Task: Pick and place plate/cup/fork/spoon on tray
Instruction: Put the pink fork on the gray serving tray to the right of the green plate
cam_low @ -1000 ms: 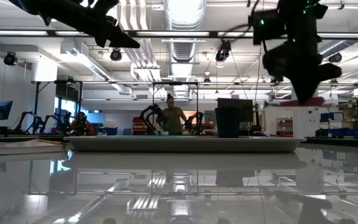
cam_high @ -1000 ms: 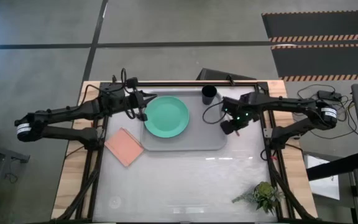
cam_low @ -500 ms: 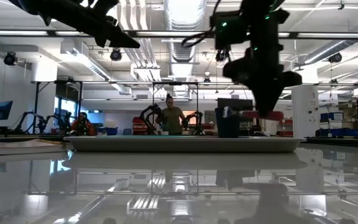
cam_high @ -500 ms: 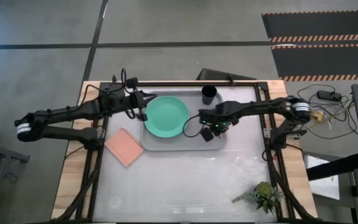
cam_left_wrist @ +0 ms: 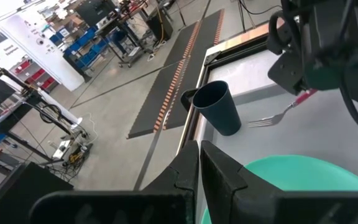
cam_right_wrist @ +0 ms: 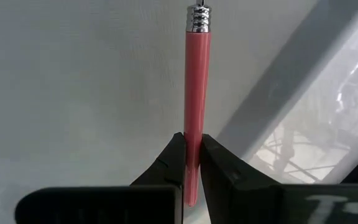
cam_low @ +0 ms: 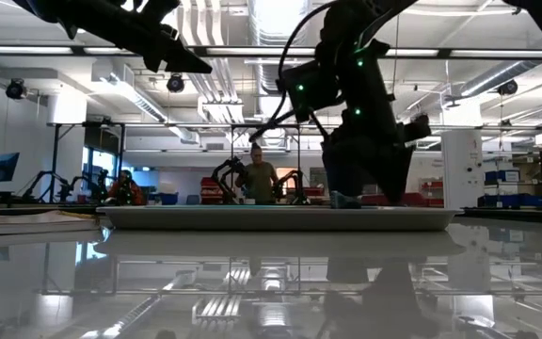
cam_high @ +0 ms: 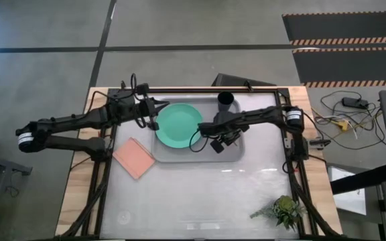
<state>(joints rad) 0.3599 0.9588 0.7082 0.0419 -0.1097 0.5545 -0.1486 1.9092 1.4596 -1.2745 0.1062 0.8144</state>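
The mint-green plate (cam_high: 179, 125) lies flat on the left half of the grey tray (cam_high: 236, 155). The black cup (cam_high: 225, 100) stands at the tray's far edge. My right gripper (cam_high: 220, 140) is low over the tray, right of the plate, shut on the pink-handled fork (cam_left_wrist: 278, 114). The fork's silver head (cam_left_wrist: 260, 121) points toward the cup. My left gripper (cam_high: 154, 118) is shut and empty, raised by the plate's left rim. The spoon is out of view. My right gripper pinches the fork's pink handle (cam_right_wrist: 197, 127) between its two fingers, toward the handle's free end. The handle runs across the fingers, which point almost straight down at the tray. The fork lies close to level just over the tray; whether its head touches the tray, I cannot tell.
A salmon-pink square pad (cam_high: 134, 157) lies on the table left of the tray. A small green plant (cam_high: 283, 211) sits near the front right corner. A person (cam_low: 257, 177) stands far off in the room behind the table.
My right gripper has carried the fork toward the table's left edge, from beside the tray's right rim to over the tray's right part, and has gone down close to the tray. It has stayed shut on the handle.
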